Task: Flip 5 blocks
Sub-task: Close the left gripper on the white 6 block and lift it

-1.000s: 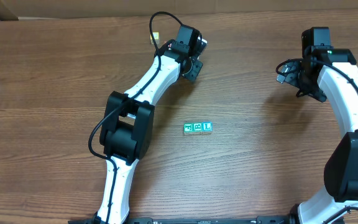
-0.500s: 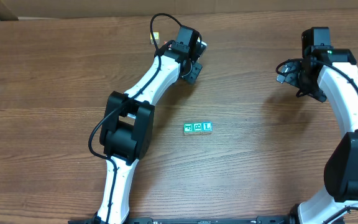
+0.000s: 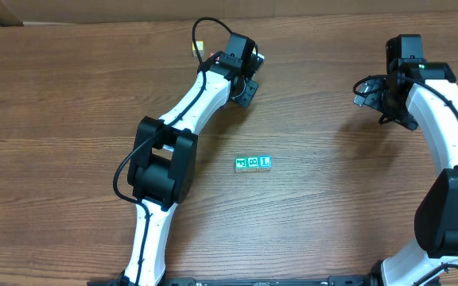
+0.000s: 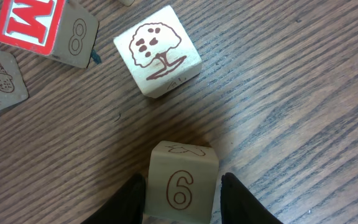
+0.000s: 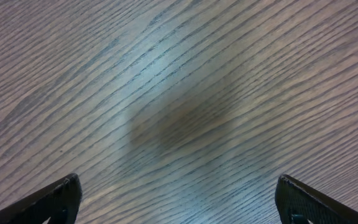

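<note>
Overhead, across the table (image 3: 70,103), the right gripper (image 5: 178,190) gapes empty at upper right, the left gripper (image 4: 182,186) at upper middle brackets the pale "6" block (image 4: 180,168), grip unclear, and three teal blocks (image 3: 253,163) rowed at centre suggest two flips remain.

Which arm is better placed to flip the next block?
Left. The left pincer flanks the block marked 6, the tree block just beyond. The right pincer hangs open over the table, no block in its view.
</note>
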Controlling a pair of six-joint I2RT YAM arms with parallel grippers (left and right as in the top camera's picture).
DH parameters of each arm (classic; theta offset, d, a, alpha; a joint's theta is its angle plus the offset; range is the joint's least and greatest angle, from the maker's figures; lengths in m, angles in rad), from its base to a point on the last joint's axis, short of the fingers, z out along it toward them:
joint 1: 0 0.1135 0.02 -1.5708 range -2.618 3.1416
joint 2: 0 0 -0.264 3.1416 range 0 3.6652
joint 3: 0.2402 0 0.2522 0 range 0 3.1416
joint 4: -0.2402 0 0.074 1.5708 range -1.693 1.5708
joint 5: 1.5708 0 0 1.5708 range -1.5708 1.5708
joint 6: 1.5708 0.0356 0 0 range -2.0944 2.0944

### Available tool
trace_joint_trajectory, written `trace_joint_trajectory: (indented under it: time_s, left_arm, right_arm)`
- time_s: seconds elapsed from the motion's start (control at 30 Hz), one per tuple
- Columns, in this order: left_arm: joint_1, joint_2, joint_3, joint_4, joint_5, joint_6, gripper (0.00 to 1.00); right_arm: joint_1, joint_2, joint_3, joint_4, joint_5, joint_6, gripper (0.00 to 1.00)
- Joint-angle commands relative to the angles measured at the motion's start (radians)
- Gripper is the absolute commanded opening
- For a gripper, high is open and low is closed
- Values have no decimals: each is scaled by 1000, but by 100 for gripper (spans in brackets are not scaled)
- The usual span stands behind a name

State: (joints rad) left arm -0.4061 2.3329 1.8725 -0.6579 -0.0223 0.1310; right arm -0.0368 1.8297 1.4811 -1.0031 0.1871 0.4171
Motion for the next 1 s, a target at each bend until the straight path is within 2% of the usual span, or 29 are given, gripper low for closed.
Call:
trace_joint_trajectory:
  time_s: [0.0,0.17,0.43,0.57,0.63,0.73,0.97]
  left_arm:
    - [2,16,15,0,12,12,33]
    - [2,1,19,-18,13,6,32]
    - [2,-89,23,-68,13,-85,34]
    - [2,-124,23,-69,15,-124,44]
    - [2,-122,23,-71,17,-129,57]
    - [2,-101,15,-69,16,-131,63]
    - [2,-40,14,-34,14,-131,61]
  right_arm:
    - [1,-17,13,5,2,-6,100]
    - [1,-17,13,5,2,-6,100]
    - [1,-17,13,5,2,-6,100]
    - [1,-17,13,5,2,-6,100]
    - [1,-17,13,5,2,-6,100]
    - [1,-17,13,5,2,-6,100]
    - [1,-17,13,5,2,-6,100]
